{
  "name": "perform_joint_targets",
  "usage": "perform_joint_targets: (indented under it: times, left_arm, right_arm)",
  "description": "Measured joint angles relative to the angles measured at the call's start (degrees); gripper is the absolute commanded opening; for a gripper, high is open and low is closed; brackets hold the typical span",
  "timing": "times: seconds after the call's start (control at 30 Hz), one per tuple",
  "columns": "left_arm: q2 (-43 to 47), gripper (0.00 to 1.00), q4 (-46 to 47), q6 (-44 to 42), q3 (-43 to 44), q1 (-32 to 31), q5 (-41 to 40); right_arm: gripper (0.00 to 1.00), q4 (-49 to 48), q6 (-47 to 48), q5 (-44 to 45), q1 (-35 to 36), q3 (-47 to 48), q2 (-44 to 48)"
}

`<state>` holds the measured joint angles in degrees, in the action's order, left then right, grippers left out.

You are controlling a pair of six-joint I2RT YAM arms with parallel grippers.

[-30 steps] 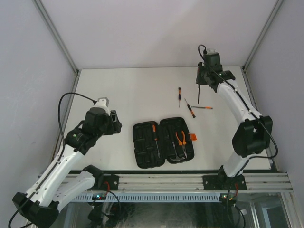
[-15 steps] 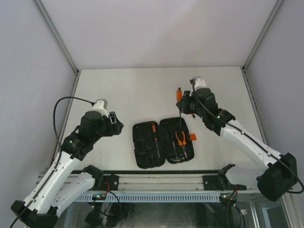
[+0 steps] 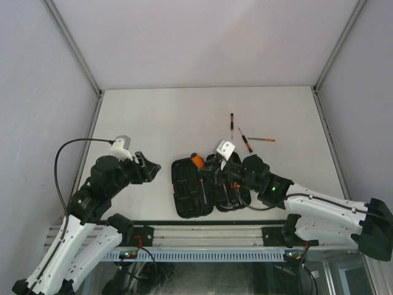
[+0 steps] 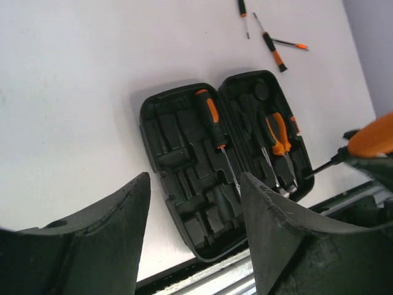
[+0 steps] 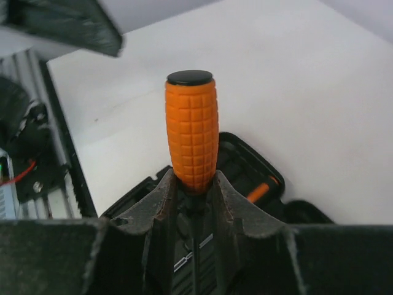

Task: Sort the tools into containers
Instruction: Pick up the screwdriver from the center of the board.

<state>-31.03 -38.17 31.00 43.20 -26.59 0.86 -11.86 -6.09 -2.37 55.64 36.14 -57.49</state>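
While right fingers [image 5: 161, 209] pinch its neck, screwdriver [image 3: 196, 161] handle pts left.

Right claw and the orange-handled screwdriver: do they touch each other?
Touching. The right wrist view shows the right claw pinching the orange-handled screwdriver at the base of its handle.

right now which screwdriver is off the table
The fat orange grid-handled screwdriver, clamped in the right gripper. The three thin screwdrivers lie on the table, and the orange-and-black one sits in the case.
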Motion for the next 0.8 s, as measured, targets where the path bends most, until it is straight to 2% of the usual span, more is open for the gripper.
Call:
perform_joint_targets:
  times: [0.2,0.47,0.63,0.8]
  left_arm:
    - [4.11,0.69,-1.49,0.59,-0.35,-0.02,3.45]
    - [4.57,0.69,-2.47,1.90,-0.35,-2.38,6.23]
    - [4.07,0.69,-1.53,2.99,-0.35,-10.25,5.60]
    - [0.00,0.70,1.88,3.08,-0.35,-18.84,3.04]
  right_arm:
    - [0.00,-2.40,20.65,-2.51,8.52,0.00,-1.90]
    - [0.00,4.04,43.65,-5.09,10.99,0.02,-2.27]
    - [0.00,8.85,55.30,-5.79,12.41,0.02,-2.34]
    - [0.00,12.33,60.52,-5.27,13.00,0.04,-2.51]
